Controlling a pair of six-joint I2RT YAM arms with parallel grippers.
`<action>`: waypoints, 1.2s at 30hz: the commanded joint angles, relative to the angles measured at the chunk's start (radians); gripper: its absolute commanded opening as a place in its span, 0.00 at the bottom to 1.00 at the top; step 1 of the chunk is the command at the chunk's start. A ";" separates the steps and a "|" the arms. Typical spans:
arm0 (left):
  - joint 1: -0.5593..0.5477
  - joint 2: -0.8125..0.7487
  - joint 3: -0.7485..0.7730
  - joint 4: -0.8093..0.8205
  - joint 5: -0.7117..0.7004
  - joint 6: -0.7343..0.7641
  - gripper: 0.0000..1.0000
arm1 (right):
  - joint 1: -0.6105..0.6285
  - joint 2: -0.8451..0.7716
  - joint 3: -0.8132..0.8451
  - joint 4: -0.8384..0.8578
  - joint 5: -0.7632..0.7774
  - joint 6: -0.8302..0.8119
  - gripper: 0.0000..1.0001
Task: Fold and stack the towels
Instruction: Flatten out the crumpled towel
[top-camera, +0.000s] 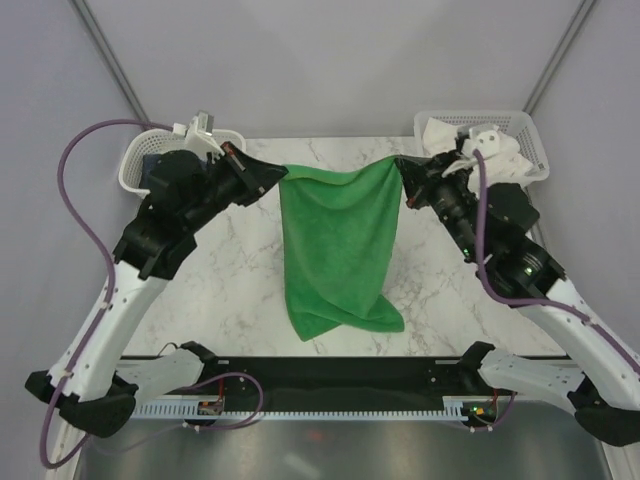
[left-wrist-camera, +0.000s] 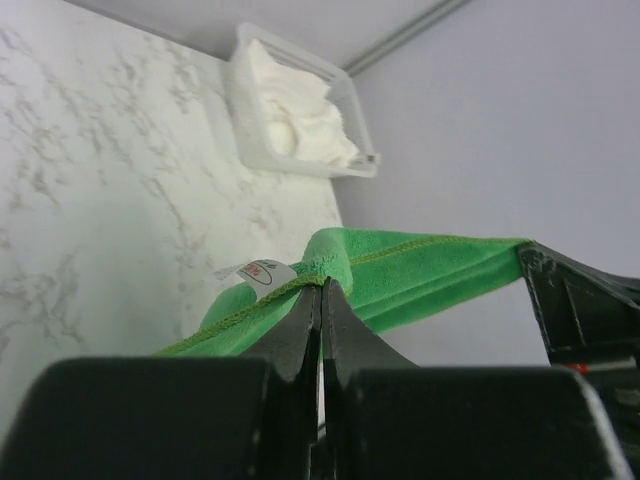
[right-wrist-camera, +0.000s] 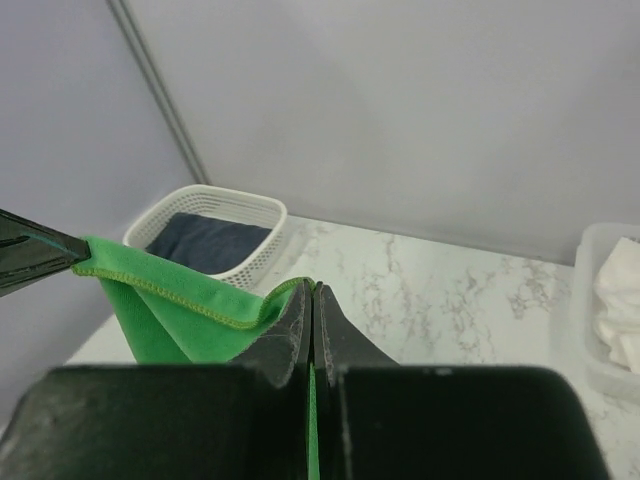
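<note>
From above: holds the green towel (top-camera: 340, 250) spread in the air by its top edge. Pinches the upper left corner in the left jaws, shut on the hem, and the upper right corner in the right jaws, shut on cloth as well. Lets the rest hang toward the near side of the marble counter (top-camera: 220, 290); cannot tell whether the lower end touches it. Reaches inward with the left arm (top-camera: 190, 205) and the right arm (top-camera: 490, 225), both raised, wrists facing each other, well apart. Shows a white towel (top-camera: 440, 130) in the mesh basket (top-camera: 525, 135) at the far right corner.

Left wrist view: looks along the left jaws, closed flat together on the green towel's (left-wrist-camera: 420, 270) hem just beside its small tag (left-wrist-camera: 257, 271). Stretches the hem rightward to the right jaws at the frame's edge. Takes in the white towel (left-wrist-camera: 295, 110), bunched in its basket (left-wrist-camera: 240, 120) beyond.

Right wrist view: looks along the right jaws, pressed together on the towel's (right-wrist-camera: 150, 310) stitched edge. Runs that edge left, sagging slightly, to the left jaws. Catches the navy towel (right-wrist-camera: 205, 240) lying in the other mesh basket (right-wrist-camera: 262, 212) behind, on the counter (right-wrist-camera: 450, 300).
</note>
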 joint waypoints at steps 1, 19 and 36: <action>0.085 0.089 -0.006 0.077 -0.040 0.085 0.02 | -0.034 0.106 -0.011 0.149 0.072 -0.086 0.00; 0.414 0.737 0.086 0.708 0.534 -0.075 0.02 | -0.501 0.691 0.214 0.419 -0.403 0.019 0.00; 0.452 1.209 0.520 0.823 0.688 -0.148 0.02 | -0.626 1.125 0.449 0.602 -0.655 0.163 0.00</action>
